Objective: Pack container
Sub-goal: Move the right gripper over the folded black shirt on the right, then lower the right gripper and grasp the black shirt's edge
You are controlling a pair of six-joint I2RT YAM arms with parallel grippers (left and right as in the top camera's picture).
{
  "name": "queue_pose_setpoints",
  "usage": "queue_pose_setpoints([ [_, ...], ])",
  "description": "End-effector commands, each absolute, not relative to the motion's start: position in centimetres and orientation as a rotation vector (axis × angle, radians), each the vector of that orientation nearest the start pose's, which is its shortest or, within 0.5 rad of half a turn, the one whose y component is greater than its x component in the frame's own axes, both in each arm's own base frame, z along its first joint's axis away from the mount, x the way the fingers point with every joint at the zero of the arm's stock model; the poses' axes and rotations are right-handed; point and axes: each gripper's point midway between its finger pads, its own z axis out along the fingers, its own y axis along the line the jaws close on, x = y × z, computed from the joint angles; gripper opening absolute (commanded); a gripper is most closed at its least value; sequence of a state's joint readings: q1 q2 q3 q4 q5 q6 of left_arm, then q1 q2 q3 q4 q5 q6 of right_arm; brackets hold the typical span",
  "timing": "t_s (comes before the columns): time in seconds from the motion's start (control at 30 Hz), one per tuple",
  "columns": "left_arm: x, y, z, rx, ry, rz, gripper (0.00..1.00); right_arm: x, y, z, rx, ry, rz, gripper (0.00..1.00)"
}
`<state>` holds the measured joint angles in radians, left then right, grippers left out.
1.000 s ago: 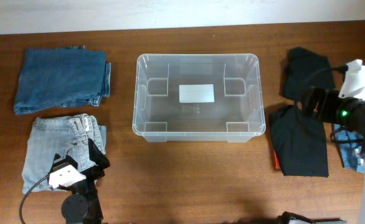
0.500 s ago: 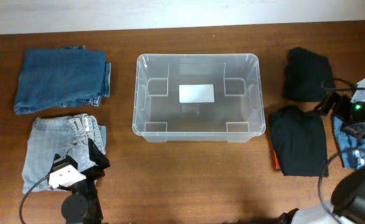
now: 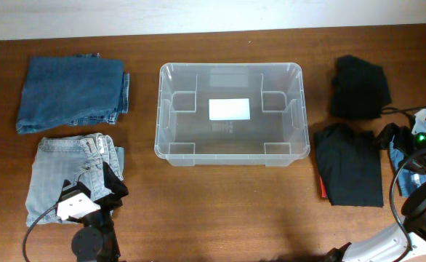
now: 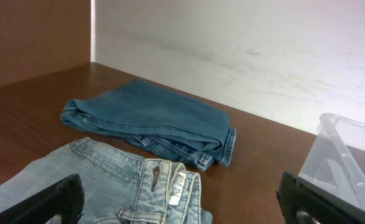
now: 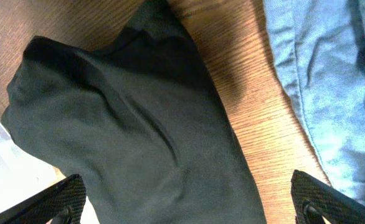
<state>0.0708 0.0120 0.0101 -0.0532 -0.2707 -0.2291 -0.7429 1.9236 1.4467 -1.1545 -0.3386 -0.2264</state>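
Start of packing: you see the container [image 3: 231,67] at the table's centre, mouth up, long axis running left to right, holding nothing but its white label [image 3: 229,109]. Nothing is packed yet; dark jeans [image 3: 71,93] and light jeans [image 3: 60,178] lie to its left, black garments [image 3: 350,171] and pale denim [image 5: 319,81] to its right. Your left gripper [image 4: 182,205] hangs over the light jeans and your right gripper [image 5: 189,202] over black cloth, each with jaws spread wide and holding nothing
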Motion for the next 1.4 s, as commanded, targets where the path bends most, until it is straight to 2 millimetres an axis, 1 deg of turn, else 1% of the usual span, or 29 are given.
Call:
queue_pose_setpoints([
  [0.0,23.5,6.6,16.3,-0.459,1.559,0.109,0.99,29.6,-19.1,6.5,0.724,2.893,0.5,0.98],
  [0.1,23.5,6.6,16.3,-0.459,1.559,0.109,0.99,29.7,-18.9,6.5,0.688,2.888,0.518,0.99],
  [0.43,23.5,6.6,16.3,-0.459,1.559,0.109,1.0,29.9,-18.9,6.3,0.661,2.884,0.521,0.98],
  [0.63,23.5,6.6,16.3,-0.459,1.559,0.109,0.99,29.6,-18.6,3.6,0.687,2.922,0.573,0.99],
  [0.83,23.5,6.6,16.3,-0.459,1.559,0.109,0.99,29.7,-18.7,3.0,0.687,2.922,0.573,0.98],
  [0.93,23.5,6.6,16.3,-0.459,1.559,0.109,0.99,29.4,-18.2,2.2,0.688,2.922,0.585,0.98],
  [1.1,23.5,6.6,16.3,-0.459,1.559,0.109,0.99,29.7,-17.6,2.0,0.67,2.914,0.606,0.99],
  [1.23,23.5,6.6,16.3,-0.459,1.559,0.109,0.99,30.3,-16.5,1.6,0.614,2.931,0.605,0.98],
  [1.3,23.5,6.6,16.3,-0.459,1.559,0.109,0.99,30.7,-15.7,1.1,0.577,2.938,0.602,0.98],
  [1.37,23.5,6.6,16.3,-0.459,1.559,0.109,0.99,30.6,-15.1,0.5,0.56,2.946,0.605,0.98],
])
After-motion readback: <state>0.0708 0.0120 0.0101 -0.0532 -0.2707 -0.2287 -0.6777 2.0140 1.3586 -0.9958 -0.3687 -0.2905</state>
